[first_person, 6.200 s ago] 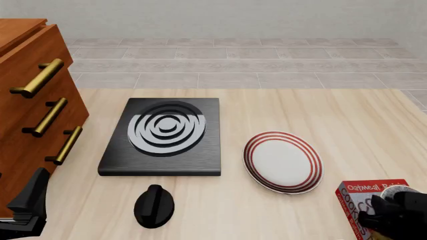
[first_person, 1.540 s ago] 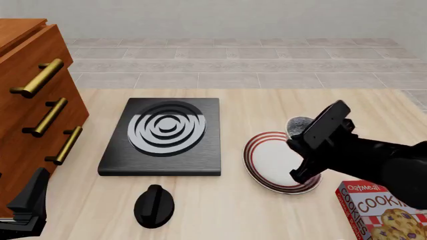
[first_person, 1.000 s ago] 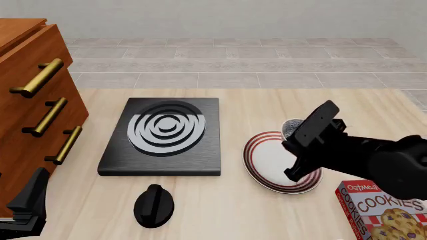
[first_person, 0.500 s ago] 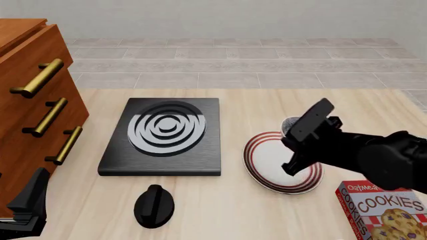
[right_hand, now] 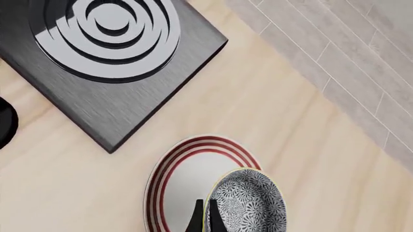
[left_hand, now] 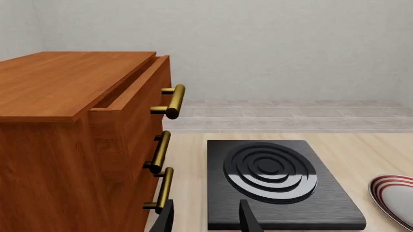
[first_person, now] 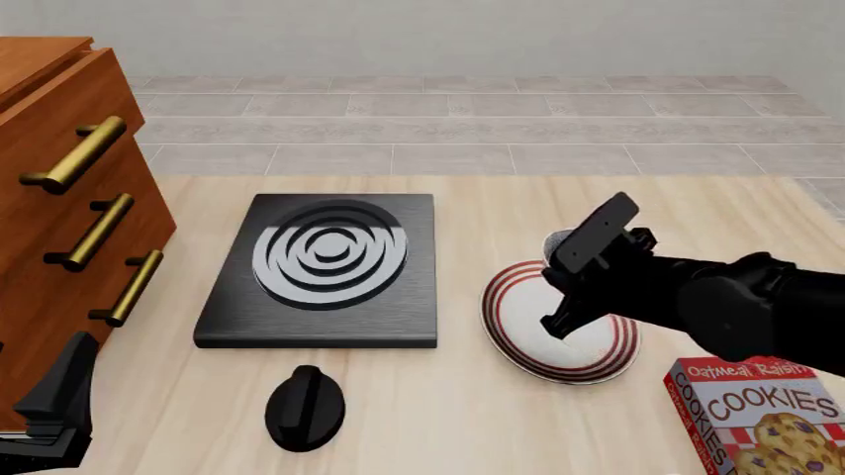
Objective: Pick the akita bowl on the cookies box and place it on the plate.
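Note:
The akita bowl [right_hand: 249, 207], speckled black and white inside, hangs over the right part of the plate [right_hand: 169, 169] in the right wrist view. My right gripper [right_hand: 204, 220] is shut on its rim. From the front, the right gripper [first_person: 571, 259] hovers above the plate [first_person: 513, 295] and hides nearly all of the bowl; only a speckled sliver [first_person: 556, 240] shows. The red cookies box [first_person: 763, 416] lies at the table's near right corner with nothing on it. My left gripper [left_hand: 206, 222] is open and holds nothing, low at the near left [first_person: 53, 421].
A black stove [first_person: 324, 267] with silver rings sits left of the plate, and a black knob [first_person: 305, 407] lies in front of it. A wooden drawer cabinet [first_person: 66, 218] with brass handles fills the left side, close to my left gripper.
The bowl was lifted off the cookies box. Over the last second and a half my right gripper has carried it leftward and a little lower over the plate. The left arm has stayed put.

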